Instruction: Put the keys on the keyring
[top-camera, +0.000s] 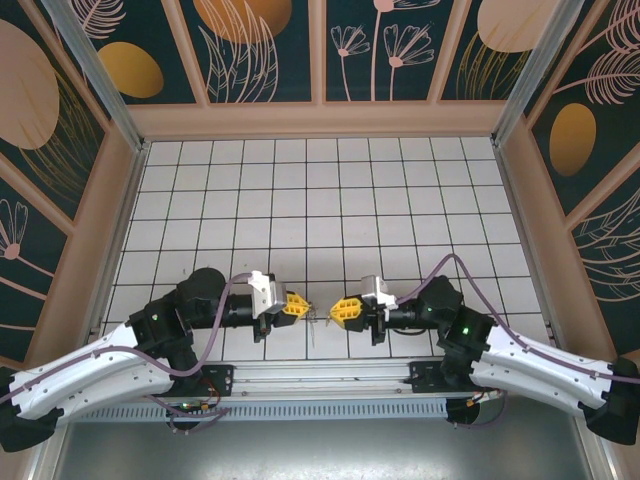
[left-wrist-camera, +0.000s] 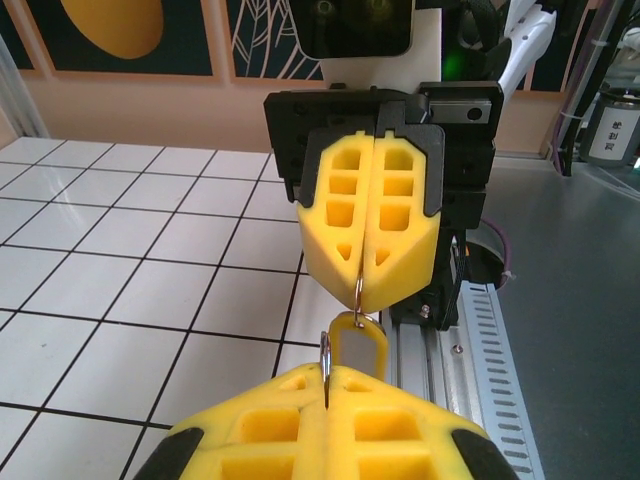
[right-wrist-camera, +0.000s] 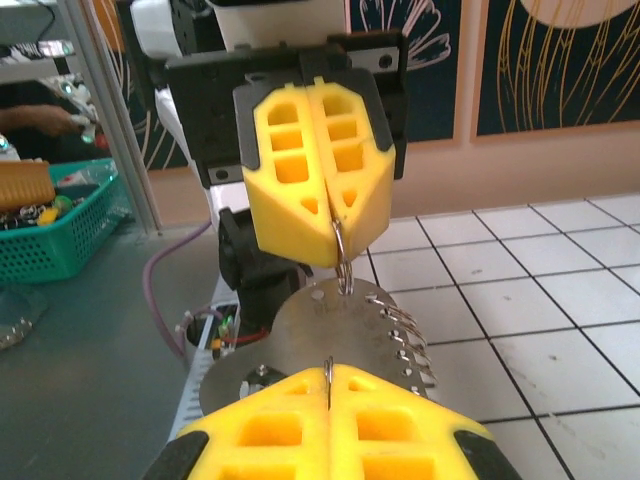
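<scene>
My two yellow-fingered grippers face each other tip to tip well above the tiles near the front rail. The left gripper (top-camera: 303, 306) (left-wrist-camera: 328, 378) (right-wrist-camera: 336, 252) is shut on a metal keyring (right-wrist-camera: 343, 270). From it hangs a flat silvery plate (right-wrist-camera: 325, 335) fringed with several small wire rings (right-wrist-camera: 405, 335). The right gripper (top-camera: 336, 309) (right-wrist-camera: 330, 375) (left-wrist-camera: 360, 292) is shut on a second thin ring (left-wrist-camera: 358, 292) carrying a yellow-framed tag (left-wrist-camera: 357, 348). The two hanging pieces sit close together in the narrow gap between the fingertips. Keys proper are out of view.
White tiled floor (top-camera: 320, 200) stretches to the back wall between beige side walls (top-camera: 100, 210). A metal rail (left-wrist-camera: 490, 350) runs along the near edge under both arms. A green basket (right-wrist-camera: 60, 240) of small items stands off the table.
</scene>
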